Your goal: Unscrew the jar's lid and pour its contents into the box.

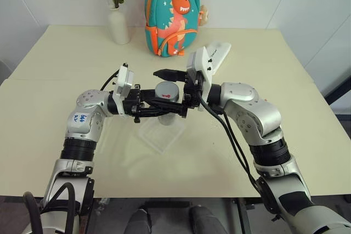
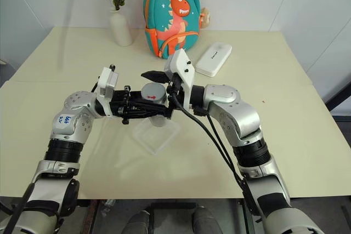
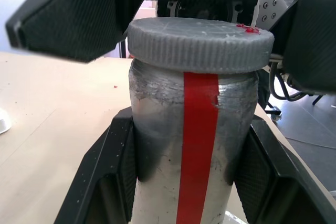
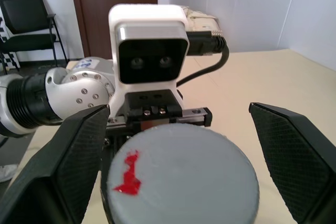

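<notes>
Left wrist view: left gripper (image 3: 186,182) clamps silvery jar (image 3: 191,145); ribbed grey lid (image 3: 199,43) between right gripper's (image 4: 173,156) spread fingers

Cream table (image 2: 285,113) bears box (image 2: 157,136), vase (image 2: 120,28), backpack (image 2: 170,15), white case (image 2: 214,58)

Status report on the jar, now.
Left pincer shut on jar, held above box. Right pincer open, straddling lid, not gripping. Lid still on. Nothing in the way.
</notes>
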Motion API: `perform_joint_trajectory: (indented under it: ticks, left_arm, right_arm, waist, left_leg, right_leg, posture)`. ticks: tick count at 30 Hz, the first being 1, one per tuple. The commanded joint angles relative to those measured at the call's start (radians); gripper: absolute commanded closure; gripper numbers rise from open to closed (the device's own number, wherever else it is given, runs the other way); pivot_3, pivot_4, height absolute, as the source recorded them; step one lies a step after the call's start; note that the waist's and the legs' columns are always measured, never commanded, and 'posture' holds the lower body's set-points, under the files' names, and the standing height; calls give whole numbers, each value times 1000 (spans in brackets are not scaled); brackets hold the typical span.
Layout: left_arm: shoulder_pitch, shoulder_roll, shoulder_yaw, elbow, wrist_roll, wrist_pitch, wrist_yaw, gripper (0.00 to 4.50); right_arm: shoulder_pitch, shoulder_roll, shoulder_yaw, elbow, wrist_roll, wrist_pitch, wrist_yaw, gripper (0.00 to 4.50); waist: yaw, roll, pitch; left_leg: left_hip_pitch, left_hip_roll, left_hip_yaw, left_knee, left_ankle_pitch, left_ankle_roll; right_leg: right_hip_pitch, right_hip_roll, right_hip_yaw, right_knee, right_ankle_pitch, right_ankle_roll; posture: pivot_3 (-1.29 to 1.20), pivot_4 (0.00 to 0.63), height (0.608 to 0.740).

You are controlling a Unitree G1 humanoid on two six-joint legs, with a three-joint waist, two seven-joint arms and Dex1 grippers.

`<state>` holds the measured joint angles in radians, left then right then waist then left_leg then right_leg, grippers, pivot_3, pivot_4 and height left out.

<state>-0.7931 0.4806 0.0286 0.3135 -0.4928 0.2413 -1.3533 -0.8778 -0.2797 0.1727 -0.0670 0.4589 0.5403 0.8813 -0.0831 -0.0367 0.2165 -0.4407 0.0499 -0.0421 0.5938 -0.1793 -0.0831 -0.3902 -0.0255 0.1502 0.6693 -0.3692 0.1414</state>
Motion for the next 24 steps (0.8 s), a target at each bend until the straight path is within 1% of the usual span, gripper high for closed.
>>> perform_joint_trajectory:
  ticks: [1, 4, 14, 24]
  left_arm:
    - [-19, -1, 22, -53, -33, -3, -6, 2315]
    - [-13, 3, 22, -62, -38, 3, -7, 2315]
    - [20, 28, 35, -61, -35, 6, -15, 2315]
    - [23, 39, 52, -38, -27, -9, -3, 2315]
  right_arm:
    - [-6, -1, -7, 5, -13, -39, 10, 32]
    - [-14, -1, -15, 19, -19, -48, 9, 32]
    - [-17, -79, -65, -14, 13, -26, 37, 32]
    - [53, -203, -90, -106, 60, 43, 72, 32]
  waist:
    - [0, 0, 0]
    - [0, 0, 0]
    - [0, 0, 0]
    - [1, 0, 0]
  left_leg:
    - [0, 0, 0, 0, 0, 0]
    - [0, 0, 0, 0, 0, 0]
    - [0, 0, 0, 0, 0, 0]
    - [0, 0, 0, 0, 0, 0]
  right_leg:
    - [0, 0, 0, 0, 0, 0]
    - [0, 0, 0, 0, 0, 0]
    - [0, 0, 0, 0, 0, 0]
    - [0, 0, 0, -1, 0, 0]
  posture:
    - [0, 150, 740]
    - [0, 150, 740]
    - [0, 150, 740]
    - [0, 150, 740]
